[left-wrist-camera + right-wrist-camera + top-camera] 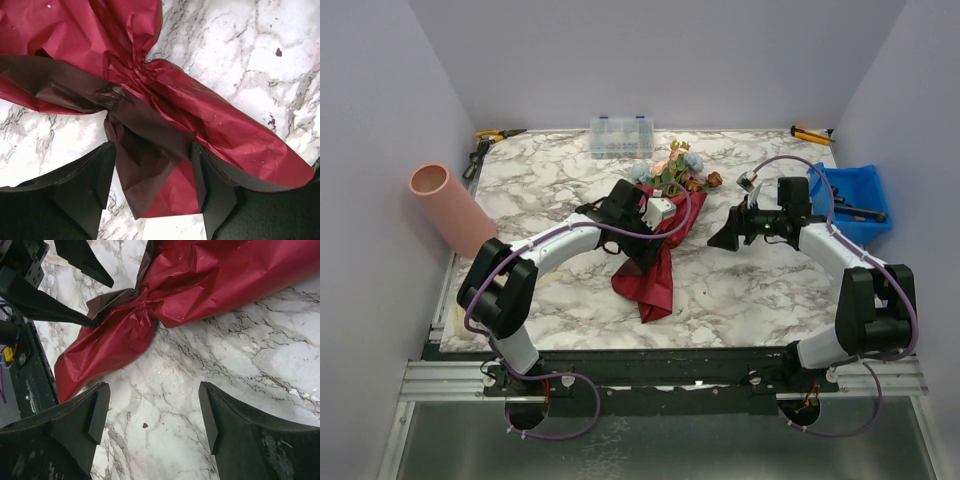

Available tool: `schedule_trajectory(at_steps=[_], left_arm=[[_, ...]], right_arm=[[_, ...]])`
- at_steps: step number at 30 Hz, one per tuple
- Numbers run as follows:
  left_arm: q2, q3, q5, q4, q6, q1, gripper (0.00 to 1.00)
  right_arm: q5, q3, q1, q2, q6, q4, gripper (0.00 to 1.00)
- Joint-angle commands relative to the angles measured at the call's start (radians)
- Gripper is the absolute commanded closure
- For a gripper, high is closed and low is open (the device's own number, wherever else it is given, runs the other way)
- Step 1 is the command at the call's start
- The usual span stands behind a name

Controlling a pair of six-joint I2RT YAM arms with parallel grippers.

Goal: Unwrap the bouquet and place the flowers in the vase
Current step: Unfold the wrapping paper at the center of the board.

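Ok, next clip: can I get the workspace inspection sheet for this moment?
Surface: marble table, a few small dark specks.
Job's things: bouquet wrapped, lying mid-table, flowers at its far end; vase upright at the table's left edge, no flowers in it.
Clutter: clear organiser box and yellow tools at the far edge; blue bin at right.
Grippers: left gripper jaws apart astride the wrap; right gripper open over bare marble.
Cables: purple cables along both arms.
Surroundings: plain pale walls.

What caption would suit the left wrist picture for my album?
Left gripper, jaws open, straddles the crumpled maroon wrapper of the bouquet on a marble table.
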Motion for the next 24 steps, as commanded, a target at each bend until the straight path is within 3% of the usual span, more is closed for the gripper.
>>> schedule_trajectory(at_steps=[1, 6, 19, 22, 24], left_arm=[[0.033, 0.045, -0.073, 0.049, -0.001, -0.004, 0.37], [0.019, 0.034, -0.048, 0.091, -0.057, 0.022, 0.43], [-0.01, -0.058, 0.031, 0.158, -0.123, 0.114, 0.73], [-0.015, -0.063, 0.116, 0.159, -0.153, 0.156, 0.73], [-0.017, -0.069, 0.175, 0.159, -0.175, 0.181, 0.67]], right_arm=[[-0.018, 0.023, 0.023, 0.032, 0.049, 0.065, 0.19], [0.021, 0.002, 0.052, 0.061, 0.059, 0.088, 0.19], [0.127, 0.08, 0.129, 0.161, 0.1, 0.102, 0.19], [0.146, 0.092, 0.168, 0.165, 0.099, 0.134, 0.2], [0.139, 0.099, 0.19, 0.16, 0.099, 0.157, 0.21]])
